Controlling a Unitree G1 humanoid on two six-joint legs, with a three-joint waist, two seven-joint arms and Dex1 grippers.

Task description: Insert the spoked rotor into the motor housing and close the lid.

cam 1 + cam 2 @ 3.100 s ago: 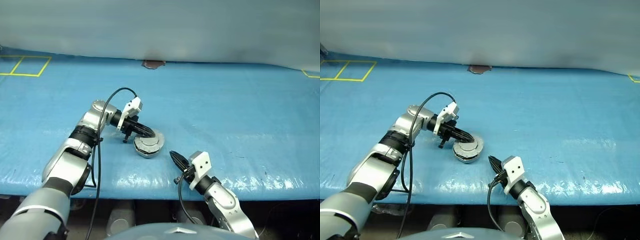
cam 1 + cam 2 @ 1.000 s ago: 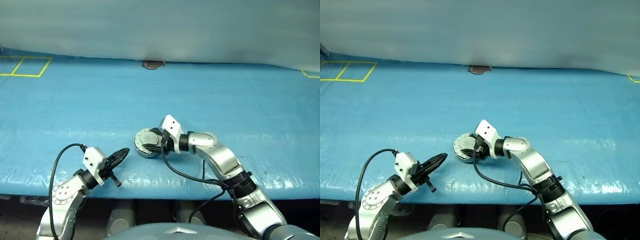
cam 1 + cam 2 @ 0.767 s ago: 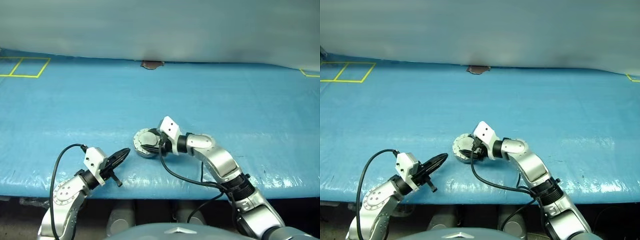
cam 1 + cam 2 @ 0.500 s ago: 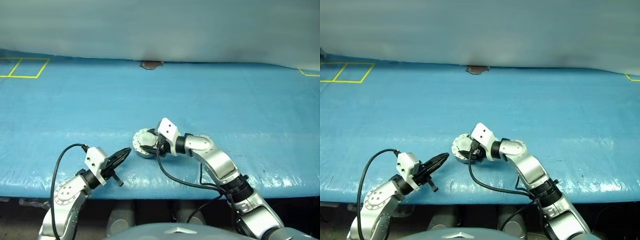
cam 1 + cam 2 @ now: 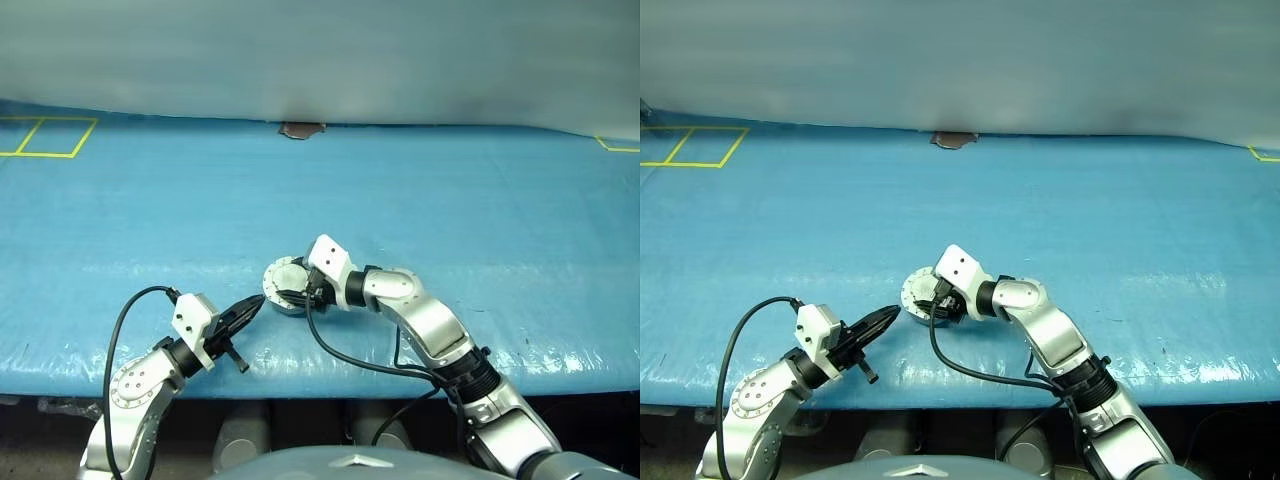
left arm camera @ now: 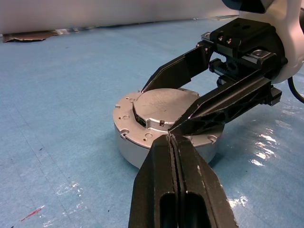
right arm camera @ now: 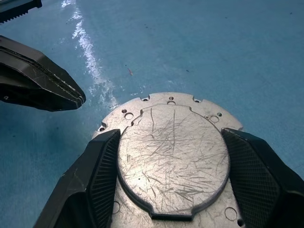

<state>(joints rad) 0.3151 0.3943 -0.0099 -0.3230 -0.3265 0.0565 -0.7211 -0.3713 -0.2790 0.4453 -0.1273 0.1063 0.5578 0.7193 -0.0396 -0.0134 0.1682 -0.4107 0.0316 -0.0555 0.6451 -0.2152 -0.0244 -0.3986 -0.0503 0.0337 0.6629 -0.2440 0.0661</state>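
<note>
The right gripper sits over the motor housing, its two black fingers spread wide on either side of the lid's raised centre, one at each edge, so it brackets the plate; whether the pads actually press on it I cannot tell. The lid lies flat and closed on the housing, plain scratched grey face up, with small holes around its rim. The left gripper is clenched, its fingers pressed together on nothing, and its tip points at the housing from just beside it, not touching. The housing rests on the blue table cover, near the front edge, straight ahead of both tools. From the head cameras the housing is half hidden behind the right wrist and reads as a small silver disc. The left wrist view gives its side wall and the right gripper's fingers reaching across the top; the right wrist view gives the lid's face from above, with the left gripper's closed tip off to one side.
</note>
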